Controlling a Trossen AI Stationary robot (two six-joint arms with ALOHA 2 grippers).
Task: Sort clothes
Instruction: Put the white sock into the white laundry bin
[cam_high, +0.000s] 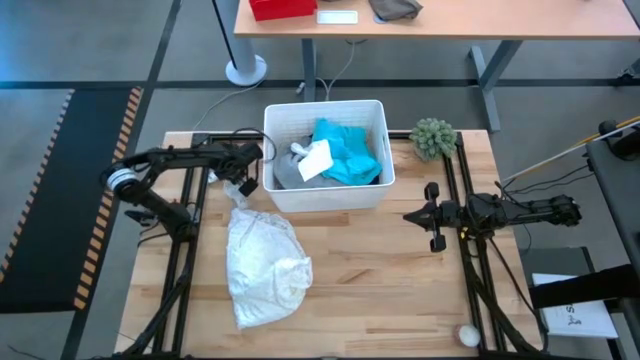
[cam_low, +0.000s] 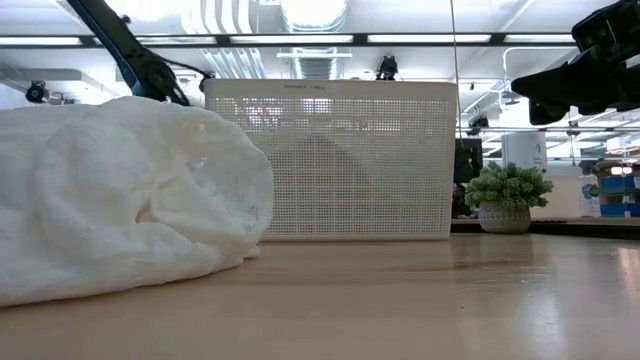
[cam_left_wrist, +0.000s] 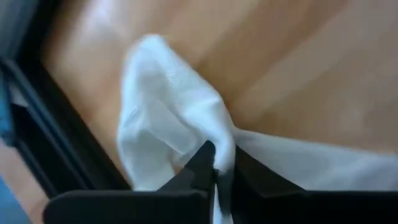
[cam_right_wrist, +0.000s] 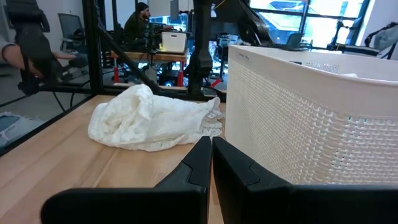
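Your left hand (cam_high: 243, 186) sits just off the white basket's (cam_high: 330, 196) left wall, low over the table (cam_high: 370, 270), and it is clenched on a small white cloth (cam_left_wrist: 168, 130). In the left wrist view you can see the two dark fingers (cam_left_wrist: 200, 167) pinched together with a fold of that cloth caught between them; the rest of the cloth billows up over the wood beyond the fingertips. From above, the cloth shows only as a small pale scrap beside the basket's near-left corner.

Your right hand (cam_high: 432, 215) waits off the basket's right side, over the table's right rail. It is clamped shut on nothing: the right wrist view shows its fingers pressed flat against each other, with the basket's perforated wall just ahead.

The white shirt (cam_high: 262, 262) lies crumpled in a loose heap on the table in front of the basket, toward its left corner, close to but apart from the basket wall.

Inside the basket you have a turquoise piece (cam_high: 350, 152) toward the right, a grey tee (cam_high: 290, 172) bunched at the left, and a white item (cam_high: 314, 160) lying on top between them.

A small green potted plant stands just beside the basket's far-right corner.
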